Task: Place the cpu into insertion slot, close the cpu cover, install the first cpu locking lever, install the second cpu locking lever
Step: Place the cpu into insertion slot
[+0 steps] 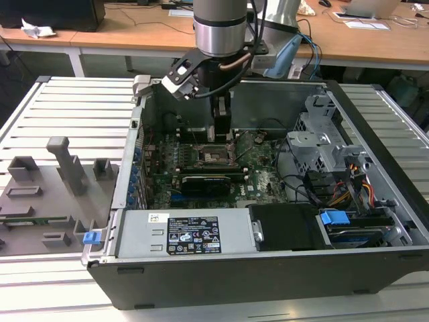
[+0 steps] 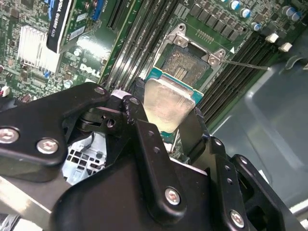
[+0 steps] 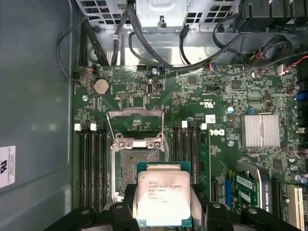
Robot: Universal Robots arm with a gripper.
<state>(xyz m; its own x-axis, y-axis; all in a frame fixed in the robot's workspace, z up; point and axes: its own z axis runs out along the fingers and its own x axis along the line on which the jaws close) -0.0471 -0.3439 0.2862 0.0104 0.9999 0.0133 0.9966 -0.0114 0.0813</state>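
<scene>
My gripper [image 3: 163, 204] is shut on the cpu [image 3: 163, 192], a square chip with a silver top and green edge, held flat by two opposite sides between black fingers [image 3: 129, 195]. The chip hovers just off one edge of the open insertion slot [image 3: 137, 166], partly overlapping it. In the second wrist view the cpu [image 2: 168, 103] sits tilted over the near edge of the insertion slot [image 2: 187, 65], covering part of it. The cpu cover [image 3: 134, 126] is swung back, open, beyond the socket. A thin locking lever [image 2: 245, 64] sticks out sideways. In the exterior view the gripper [image 1: 221, 131] hangs over the insertion slot [image 1: 214, 155].
Long memory slots [image 3: 91, 163] flank the socket on both sides. A black graphics card [image 1: 204, 181] lies in front of it, a power supply [image 1: 191, 235] nearer still, and a drive cage [image 1: 322, 144] with cables on the exterior view's right. A grey fixture [image 1: 53, 194] stands outside the case.
</scene>
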